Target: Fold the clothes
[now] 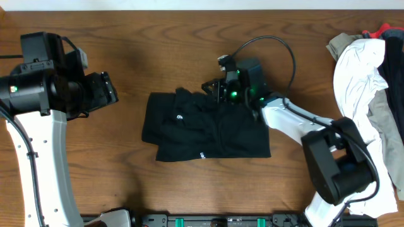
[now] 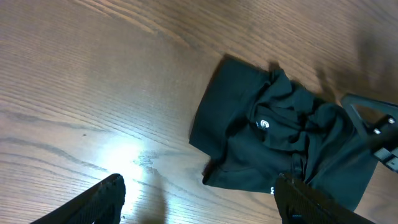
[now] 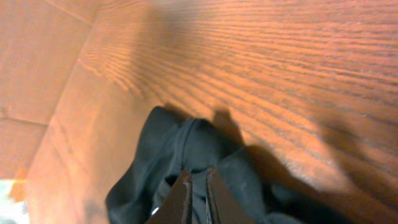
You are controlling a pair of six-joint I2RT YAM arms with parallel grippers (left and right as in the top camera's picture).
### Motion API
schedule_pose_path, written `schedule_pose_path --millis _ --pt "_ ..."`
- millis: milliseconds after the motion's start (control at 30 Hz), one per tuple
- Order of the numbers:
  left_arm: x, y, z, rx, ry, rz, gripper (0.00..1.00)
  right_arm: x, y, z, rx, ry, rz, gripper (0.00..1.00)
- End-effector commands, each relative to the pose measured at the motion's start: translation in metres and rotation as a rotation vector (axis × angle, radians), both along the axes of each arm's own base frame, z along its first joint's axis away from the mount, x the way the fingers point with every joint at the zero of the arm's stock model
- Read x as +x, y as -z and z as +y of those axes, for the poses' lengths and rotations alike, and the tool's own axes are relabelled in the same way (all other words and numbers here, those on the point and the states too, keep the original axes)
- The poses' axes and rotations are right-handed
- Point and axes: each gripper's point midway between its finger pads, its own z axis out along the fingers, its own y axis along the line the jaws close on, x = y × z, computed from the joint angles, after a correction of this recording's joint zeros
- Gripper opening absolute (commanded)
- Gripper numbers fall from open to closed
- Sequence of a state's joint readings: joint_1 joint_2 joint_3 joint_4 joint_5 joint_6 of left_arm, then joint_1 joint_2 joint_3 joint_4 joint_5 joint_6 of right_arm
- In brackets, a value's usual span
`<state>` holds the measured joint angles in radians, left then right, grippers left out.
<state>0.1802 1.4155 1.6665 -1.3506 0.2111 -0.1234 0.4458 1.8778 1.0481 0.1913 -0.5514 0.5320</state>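
The clothes [image 1: 202,129], a black shirt with a small white round logo [image 1: 178,116], lie partly folded and bunched in the middle of the wooden table. My right gripper [image 1: 218,90] is at the shirt's far edge. In the right wrist view, the right gripper [image 3: 199,177] is shut on a thin fold of the black fabric [image 3: 180,149]. My left gripper [image 1: 110,88] hangs open to the left of the shirt, apart from it. The left wrist view has the wide-apart left gripper [image 2: 199,190] over bare wood, with the shirt [image 2: 280,143] and its logo [image 2: 264,124] ahead.
A heap of white and grey garments [image 1: 366,69] lies at the table's right edge. The right arm's black cable [image 1: 287,50] loops over the table behind the shirt. Bare wood [image 1: 158,50] stretches to the left and back.
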Motion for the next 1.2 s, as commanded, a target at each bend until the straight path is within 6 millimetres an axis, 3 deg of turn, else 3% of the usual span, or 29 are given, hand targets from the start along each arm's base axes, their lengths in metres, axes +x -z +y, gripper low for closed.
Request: schedule_pose_path --millis 0,200,300,433,533,667,767,833,967,1100,1167 --pt "0.000 -0.010 -0.002 0.004 0.014 -0.032 0.79 0.003 -0.021 -0.026 0.023 0.017 0.025 0.07" --pt "0.000 -0.010 -0.002 0.004 0.014 -0.033 0.79 -0.009 0.026 -0.099 -0.196 0.209 0.247 0.03" --pt "0.000 -0.010 -0.002 0.004 0.013 -0.033 0.79 -0.019 0.044 -0.105 -0.263 0.228 0.304 0.01" --pt "0.000 -0.010 -0.002 0.004 0.014 -0.033 0.79 -0.029 0.061 -0.086 -0.291 0.187 0.328 0.01" --pt "0.000 -0.010 -0.002 0.004 0.014 -0.033 0.79 -0.034 0.066 -0.056 -0.259 0.136 0.311 0.01" --pt "0.000 -0.010 -0.002 0.004 0.014 -0.033 0.79 -0.035 0.036 0.005 -0.085 -0.039 0.174 0.01" --pt "0.000 -0.010 -0.002 0.004 0.014 -0.032 0.79 -0.033 0.007 0.024 0.003 -0.107 0.082 0.01" --pt "-0.002 -0.009 -0.002 0.002 0.014 -0.026 0.79 -0.028 -0.004 0.017 -0.008 -0.105 0.041 0.01" --pt "-0.003 -0.009 -0.002 0.002 0.014 -0.021 0.79 -0.026 -0.013 -0.029 -0.107 -0.050 0.045 0.01" --pt "0.000 -0.010 -0.002 0.004 0.014 -0.032 0.79 -0.036 -0.003 -0.084 -0.272 0.051 0.129 0.01" --pt "0.001 -0.010 -0.002 0.004 0.013 -0.036 0.79 -0.039 0.004 -0.095 -0.321 0.079 0.159 0.01"
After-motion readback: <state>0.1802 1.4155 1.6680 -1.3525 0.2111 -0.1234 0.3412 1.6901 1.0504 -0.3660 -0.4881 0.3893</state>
